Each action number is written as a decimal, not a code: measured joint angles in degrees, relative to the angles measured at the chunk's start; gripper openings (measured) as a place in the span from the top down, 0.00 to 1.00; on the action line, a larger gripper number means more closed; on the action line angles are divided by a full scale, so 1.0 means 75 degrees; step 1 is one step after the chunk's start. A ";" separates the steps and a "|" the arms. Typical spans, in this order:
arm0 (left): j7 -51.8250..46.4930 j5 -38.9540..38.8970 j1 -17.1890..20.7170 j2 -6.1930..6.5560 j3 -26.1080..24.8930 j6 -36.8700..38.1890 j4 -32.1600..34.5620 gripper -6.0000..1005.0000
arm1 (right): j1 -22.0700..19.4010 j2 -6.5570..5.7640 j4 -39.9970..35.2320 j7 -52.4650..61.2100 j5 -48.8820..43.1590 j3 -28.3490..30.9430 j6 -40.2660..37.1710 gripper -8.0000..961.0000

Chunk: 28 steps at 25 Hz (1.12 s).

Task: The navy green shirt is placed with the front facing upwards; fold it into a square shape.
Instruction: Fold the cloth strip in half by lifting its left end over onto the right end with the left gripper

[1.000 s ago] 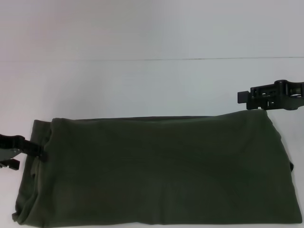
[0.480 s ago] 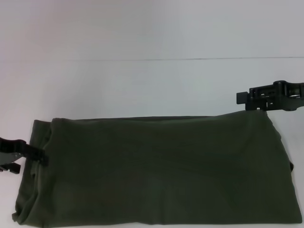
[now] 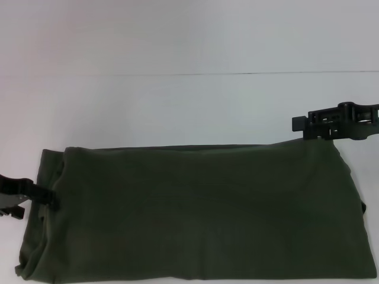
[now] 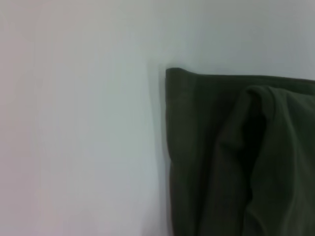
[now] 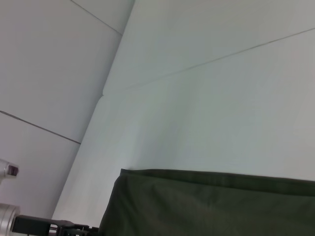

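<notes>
A plain white, matte tabletop [image 3: 189,106] is filling the scene, with 1 thin dark seam line [image 3: 237,73] running across it from side to side toward its far part. In the right wrist view, several such seam lines [image 5: 93,17] are showing.

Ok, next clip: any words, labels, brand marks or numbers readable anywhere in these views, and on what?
None can be read.
The shirt shows only plain dark green cloth in all three views; no print or neck label is in sight.
The table carries no marks.
The left gripper and right gripper show no legible markings.
</notes>
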 joint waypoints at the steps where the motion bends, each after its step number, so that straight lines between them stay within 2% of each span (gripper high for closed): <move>1: 0.0000 0.0000 0.0000 0.0000 0.0008 -0.0003 -0.0003 0.11 | 0.0000 0.0000 0.0000 0.0000 0.0000 0.0001 0.0000 0.40; 28: 0.0037 0.0000 -0.0058 -0.0001 0.0031 -0.0011 -0.0290 0.11 | 0.0000 0.0036 -0.0002 0.0000 0.0000 -0.0054 -0.0032 0.40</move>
